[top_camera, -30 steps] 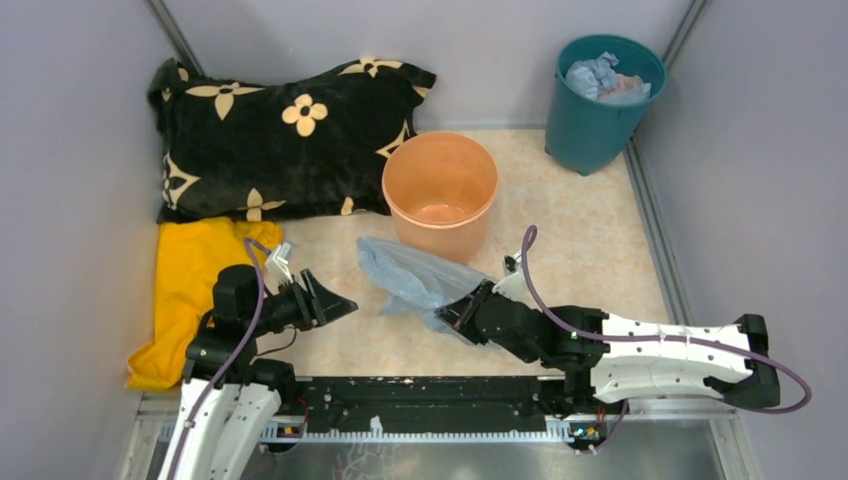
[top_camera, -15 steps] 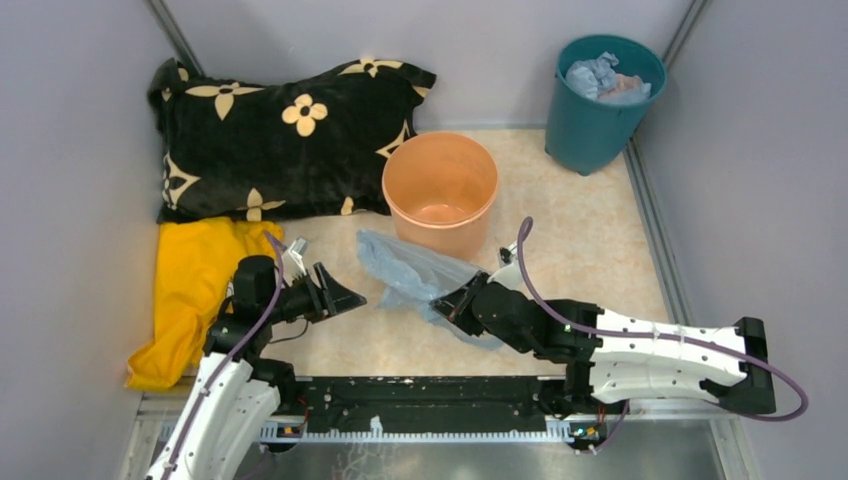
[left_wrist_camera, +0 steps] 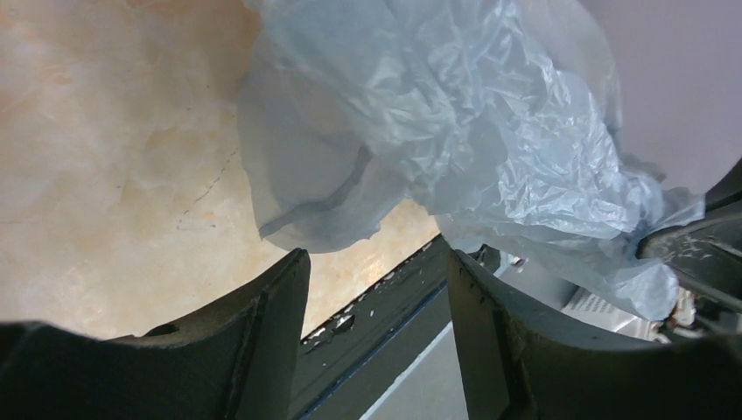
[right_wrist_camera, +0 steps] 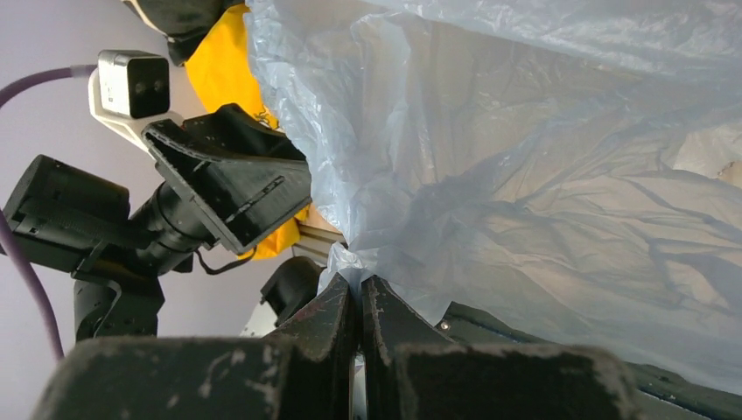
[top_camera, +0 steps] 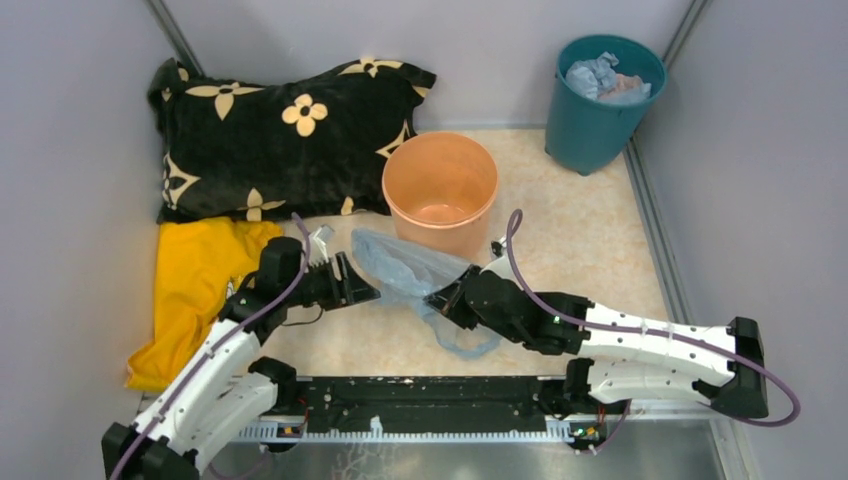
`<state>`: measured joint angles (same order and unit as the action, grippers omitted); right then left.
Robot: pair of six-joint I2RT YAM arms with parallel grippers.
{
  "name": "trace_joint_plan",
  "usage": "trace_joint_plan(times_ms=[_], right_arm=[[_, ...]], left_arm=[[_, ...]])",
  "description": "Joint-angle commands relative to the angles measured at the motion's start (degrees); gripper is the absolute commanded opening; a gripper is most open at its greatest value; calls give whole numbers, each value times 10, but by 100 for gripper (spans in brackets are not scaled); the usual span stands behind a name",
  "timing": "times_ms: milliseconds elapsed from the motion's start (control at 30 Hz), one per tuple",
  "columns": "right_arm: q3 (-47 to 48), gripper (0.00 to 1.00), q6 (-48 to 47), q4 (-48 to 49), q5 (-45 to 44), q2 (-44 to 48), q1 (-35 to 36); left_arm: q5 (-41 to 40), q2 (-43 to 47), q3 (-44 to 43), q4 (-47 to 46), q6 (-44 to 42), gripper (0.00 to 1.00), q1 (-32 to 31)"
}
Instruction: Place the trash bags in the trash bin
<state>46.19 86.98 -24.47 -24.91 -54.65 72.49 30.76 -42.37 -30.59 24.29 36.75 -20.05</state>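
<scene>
Both arms have advanced: your left gripper (top_camera: pixel 366 293) stands open beside the trash bag (top_camera: pixel 400 265), which the closed right gripper (top_camera: pixel 441 299) pinches, just before the trash bin (top_camera: pixel 452 238). Next, you should probably close the left on its free edge.

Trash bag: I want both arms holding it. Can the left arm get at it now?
Probably yes. The left gripper stands open right beside the trash bag, which the right gripper holds pinched, and nothing lies between them.
</scene>
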Motion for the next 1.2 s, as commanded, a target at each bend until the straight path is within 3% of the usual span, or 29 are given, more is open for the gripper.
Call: trace_joint_plan(times_ms=[0,600,667,733,867,967,1167], right_arm=[[37,0,-18,20,13,4,-14],[21,0,-24,32,37,15,-21],[21,0,-26,33,40,15,-22],[19,0,-27,35,43,16,-23],[10,0,-25,38,45,24,-24],[7,0,-26,12,35,44,-25],[-3,0,-36,-89,-3,110,-38]], left_arm=[[-109,-39,-32,-16,-19,65,-66],[-151,-130,-46,-112,-22,61,-124],[-158,-130,-47,-114,-21,51,-130],[-168,-127,-49,-115,-18,29,-133],[-187,-117,-50,-107,-19,12,-134],[-222,-96,-64,-57,-26,10,-134],[-302,-16,-97,63,-20,14,-132]])
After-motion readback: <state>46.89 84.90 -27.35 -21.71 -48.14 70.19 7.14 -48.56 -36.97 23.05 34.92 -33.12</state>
